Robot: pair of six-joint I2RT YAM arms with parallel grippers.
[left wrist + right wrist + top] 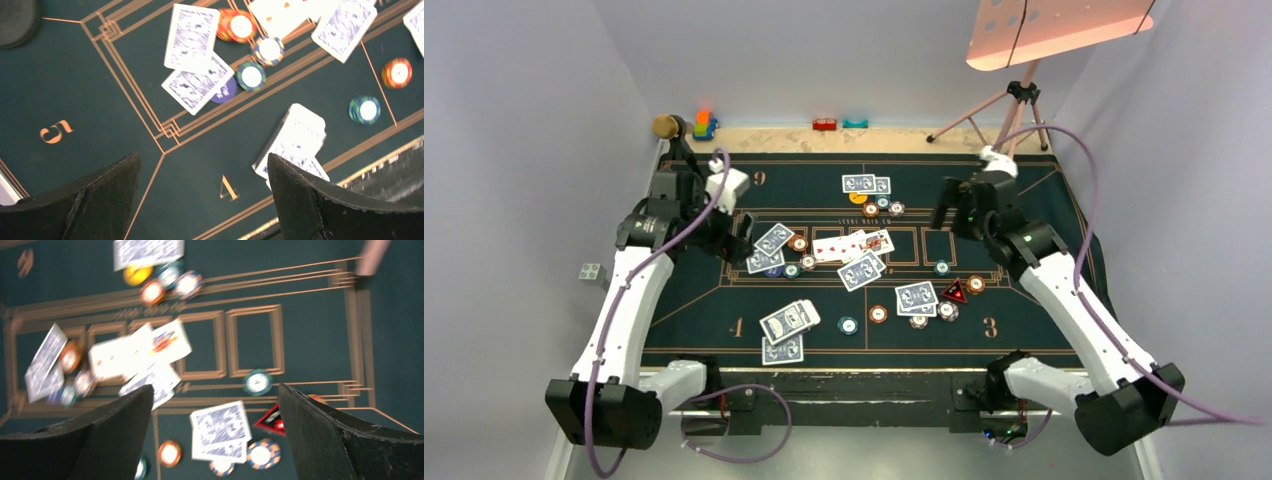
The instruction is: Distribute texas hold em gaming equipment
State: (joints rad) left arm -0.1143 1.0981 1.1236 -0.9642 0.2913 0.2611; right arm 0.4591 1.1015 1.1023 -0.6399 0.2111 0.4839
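Your left end effector (202,160) hangs open by the stack of blue-backed playing cards (295,137). Your right end effector (215,390), also open, sees the red triangular marker (270,421), which the left wrist view misses.

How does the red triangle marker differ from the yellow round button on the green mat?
Shape: the red marker is a triangle, while the yellow button is round.
Colour: the red marker has a dark border; the yellow button is plain yellow.
Place: the red marker lies near right on the mat, beside the near card pair. The yellow button lies far centre, just below the far card pair.
Both lie flat beside face-down cards.
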